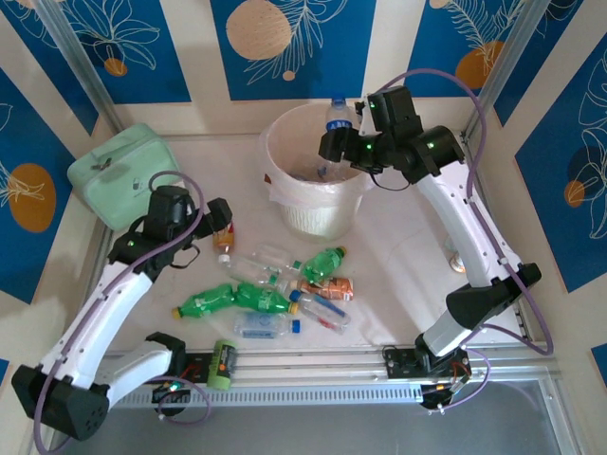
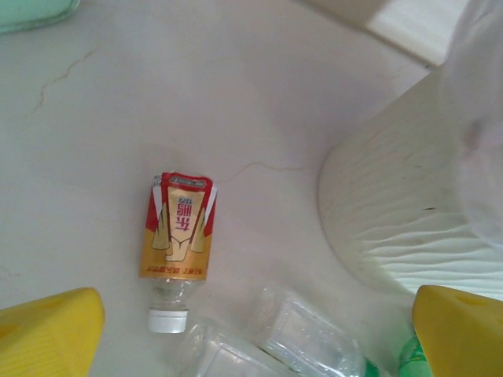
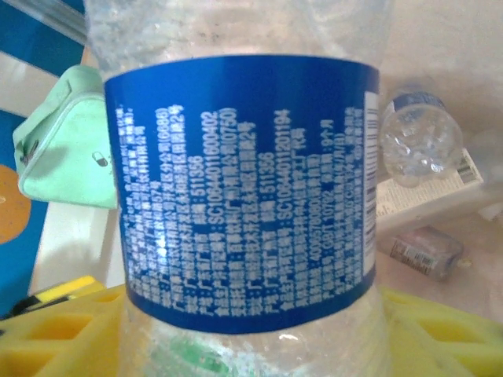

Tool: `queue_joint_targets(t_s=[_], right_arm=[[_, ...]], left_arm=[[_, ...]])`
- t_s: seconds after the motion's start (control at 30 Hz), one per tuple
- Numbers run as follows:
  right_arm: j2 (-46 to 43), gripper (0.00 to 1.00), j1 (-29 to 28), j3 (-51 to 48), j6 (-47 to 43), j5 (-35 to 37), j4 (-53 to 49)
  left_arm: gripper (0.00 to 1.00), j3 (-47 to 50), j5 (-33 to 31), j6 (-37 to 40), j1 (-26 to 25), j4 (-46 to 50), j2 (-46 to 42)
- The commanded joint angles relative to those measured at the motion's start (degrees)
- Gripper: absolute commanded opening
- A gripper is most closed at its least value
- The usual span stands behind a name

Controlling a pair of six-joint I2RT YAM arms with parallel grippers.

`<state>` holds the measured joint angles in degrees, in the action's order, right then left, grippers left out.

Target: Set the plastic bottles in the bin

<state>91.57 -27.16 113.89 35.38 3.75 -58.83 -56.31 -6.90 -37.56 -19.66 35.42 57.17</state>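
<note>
We see the pale, cracked surface (image 1: 408,256) carrying everything. Toward its far side stands the round pinkish-white ribbed bin (image 1: 327,216) with a thin white plastic liner. Left of it, well apart, lies the mint-green rectangular zip case (image 1: 123,175).

The right jaws reach over the bin's open mouth with an upright clear plastic bottle with a blue label and blue cap (image 3: 244,188) between their yellow pads (image 3: 63,330). We cannot tell whether they pinch it or stand just clear.

The left jaws are spread wide and empty above a small clear bottle with a brown-orange label and white cap (image 2: 177,236), which lies flat just left of the bin.

A heap of green and clear plastic bottles (image 1: 275,294) lies in front of the bin. A small green and orange cylinder (image 1: 223,365) rests at the near edge.
</note>
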Motion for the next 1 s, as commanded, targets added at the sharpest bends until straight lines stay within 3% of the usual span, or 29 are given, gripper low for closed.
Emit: queue_joint_targets(t_s=[0.0, 0.33, 0.73, 0.97], right_arm=[[1.5, 0.8, 0.6, 3.5, -1.0, 2.2, -3.7], [-2.7, 0.86, -4.7, 4.7, -0.2, 3.6, -4.6], [-11.7, 0.87, -18.6, -14.0, 7.2, 6.4, 3.0], [-12.4, 0.87, -21.5, -18.3, 9.8, 7.2, 4.4]], left_arm=[[1.0, 1.1, -1.2, 1.8, 0.5, 0.8, 3.7], [1.0, -2.4, -1.3, 2.3, 1.7, -2.5, 22.2], [0.94, -9.0, 1.1, 2.5, 5.1, -6.9, 40.8], [0.86, -11.8, 0.5, 2.5, 5.0, -7.0, 47.1]])
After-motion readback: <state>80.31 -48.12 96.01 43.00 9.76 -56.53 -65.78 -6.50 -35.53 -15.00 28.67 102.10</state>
